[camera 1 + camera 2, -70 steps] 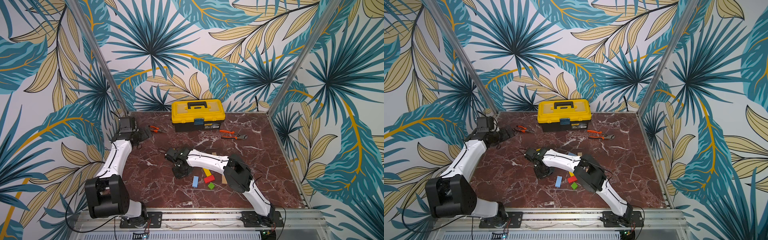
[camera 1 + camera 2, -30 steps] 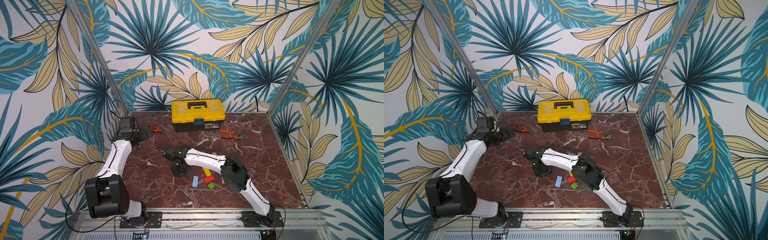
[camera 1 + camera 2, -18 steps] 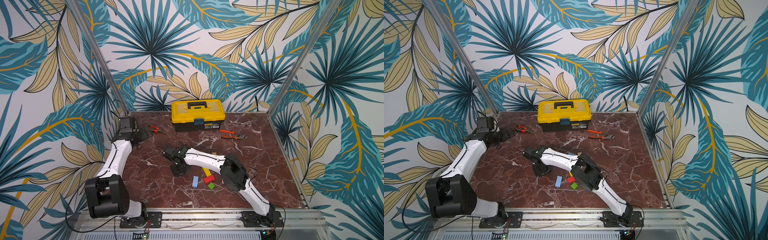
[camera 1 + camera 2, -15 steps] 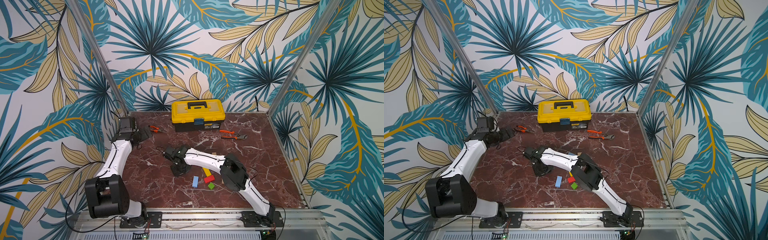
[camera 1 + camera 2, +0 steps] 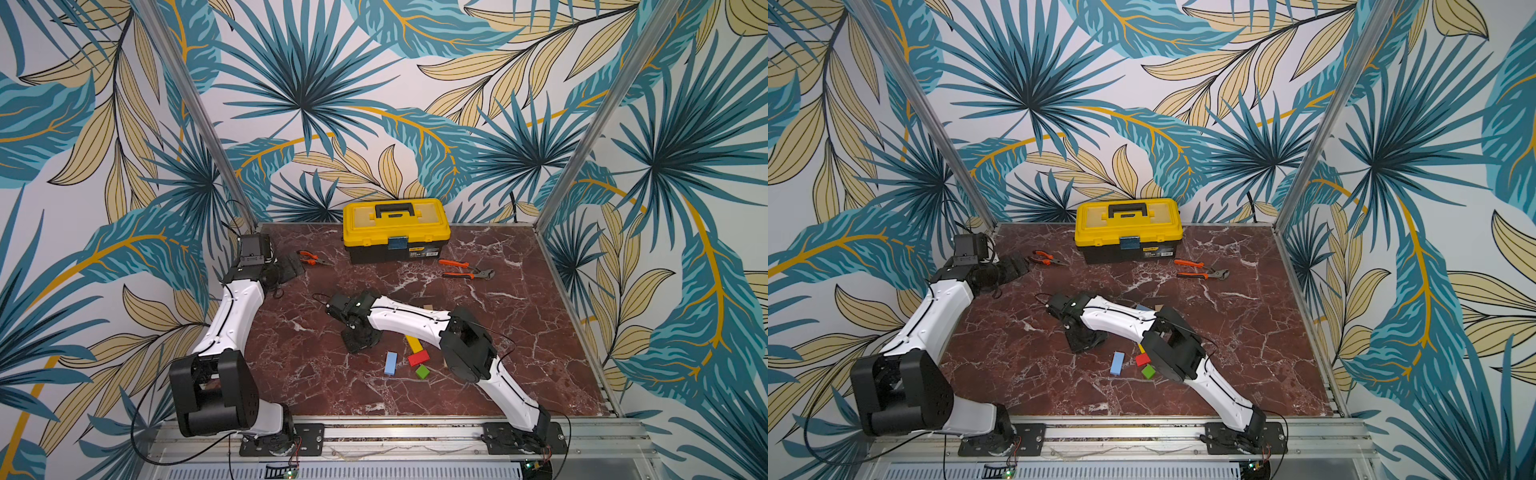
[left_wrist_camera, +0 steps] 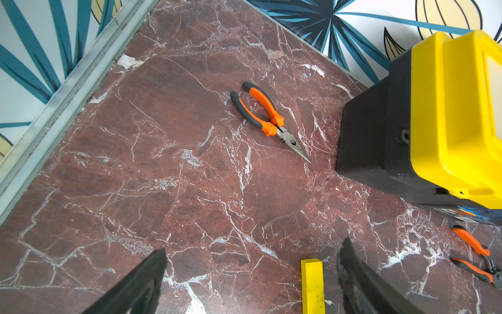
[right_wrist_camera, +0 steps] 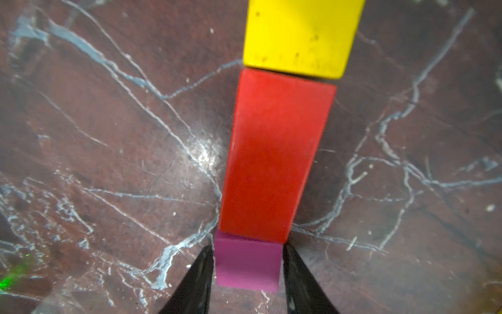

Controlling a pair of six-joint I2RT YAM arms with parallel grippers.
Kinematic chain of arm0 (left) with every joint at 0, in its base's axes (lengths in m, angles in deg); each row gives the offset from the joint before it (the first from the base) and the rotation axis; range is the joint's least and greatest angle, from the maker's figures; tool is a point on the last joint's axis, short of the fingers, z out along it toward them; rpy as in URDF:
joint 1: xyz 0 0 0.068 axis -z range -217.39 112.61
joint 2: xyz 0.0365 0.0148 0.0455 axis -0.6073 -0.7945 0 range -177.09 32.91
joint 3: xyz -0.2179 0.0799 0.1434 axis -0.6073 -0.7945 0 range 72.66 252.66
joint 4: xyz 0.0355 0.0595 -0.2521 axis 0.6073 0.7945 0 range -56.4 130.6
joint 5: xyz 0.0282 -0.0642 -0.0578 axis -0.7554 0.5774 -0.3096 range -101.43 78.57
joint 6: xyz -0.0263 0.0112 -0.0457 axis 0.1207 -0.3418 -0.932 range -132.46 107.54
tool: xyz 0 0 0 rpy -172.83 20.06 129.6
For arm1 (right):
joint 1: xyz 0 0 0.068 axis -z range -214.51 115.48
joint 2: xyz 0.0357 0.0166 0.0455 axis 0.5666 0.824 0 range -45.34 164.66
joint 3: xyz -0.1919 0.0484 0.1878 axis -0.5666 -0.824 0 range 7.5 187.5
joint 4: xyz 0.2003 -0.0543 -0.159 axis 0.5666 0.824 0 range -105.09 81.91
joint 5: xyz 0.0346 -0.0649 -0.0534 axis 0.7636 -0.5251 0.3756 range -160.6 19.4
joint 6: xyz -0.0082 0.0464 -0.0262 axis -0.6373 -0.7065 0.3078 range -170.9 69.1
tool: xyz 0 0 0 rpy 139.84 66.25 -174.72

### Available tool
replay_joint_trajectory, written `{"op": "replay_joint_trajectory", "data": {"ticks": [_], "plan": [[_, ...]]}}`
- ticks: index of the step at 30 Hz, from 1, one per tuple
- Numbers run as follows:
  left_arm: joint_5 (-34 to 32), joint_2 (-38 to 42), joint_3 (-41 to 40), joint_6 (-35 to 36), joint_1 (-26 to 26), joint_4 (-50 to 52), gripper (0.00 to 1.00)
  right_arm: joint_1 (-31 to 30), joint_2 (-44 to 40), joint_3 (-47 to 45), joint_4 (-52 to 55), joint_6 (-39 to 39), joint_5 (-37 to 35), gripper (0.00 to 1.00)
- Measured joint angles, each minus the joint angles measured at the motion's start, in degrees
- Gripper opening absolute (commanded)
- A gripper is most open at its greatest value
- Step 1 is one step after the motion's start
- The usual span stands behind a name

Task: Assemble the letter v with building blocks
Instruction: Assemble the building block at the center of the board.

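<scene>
Right pincer [image 7: 248,248] straddles the magenta cube [image 7: 247,265] on the surface [image 7: 108,136]; clamped or released cannot be told. The cube abuts the red block [image 7: 274,157] and yellow bar [image 7: 298,35], aligned straight ahead.

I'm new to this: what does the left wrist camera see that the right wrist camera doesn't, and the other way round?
Only the left wrist view: a yellow toolbox, needle-nose pliers, a second pair of pliers, and the left gripper wide open. Only the right wrist view: a red block in line with a magenta cube, which the right gripper straddles. Both: the marble tabletop and a yellow block, though I cannot tell if it is the same one.
</scene>
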Motion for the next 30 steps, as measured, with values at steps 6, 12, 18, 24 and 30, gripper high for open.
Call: {"op": "replay_joint_trajectory", "data": {"ticks": [6, 12, 18, 24, 30], "plan": [[0.00, 0.00, 0.00, 0.00, 0.00, 0.00, 0.99, -0.02, 0.00, 0.00, -0.02, -0.02, -0.09, 0.54], [-0.04, 0.00, 0.00, 0.00, -0.02, 0.00, 0.99, 0.00, -3.45, -5.53, -3.02, 0.24, -2.05, 0.64], [0.00, 0.00, 0.00, -0.02, -0.13, 0.00, 0.99, 0.04, -6.51, -7.37, -3.19, 0.61, -4.63, 0.67], [0.00, 0.00, 0.00, -0.02, -0.17, 0.00, 0.99, -0.35, -7.89, -10.47, -3.74, 1.46, -5.42, 0.67], [0.00, 0.02, 0.00, -0.02, -0.17, 0.00, 0.99, -0.94, -8.85, -12.63, -4.74, 2.25, -5.29, 0.66]]}}
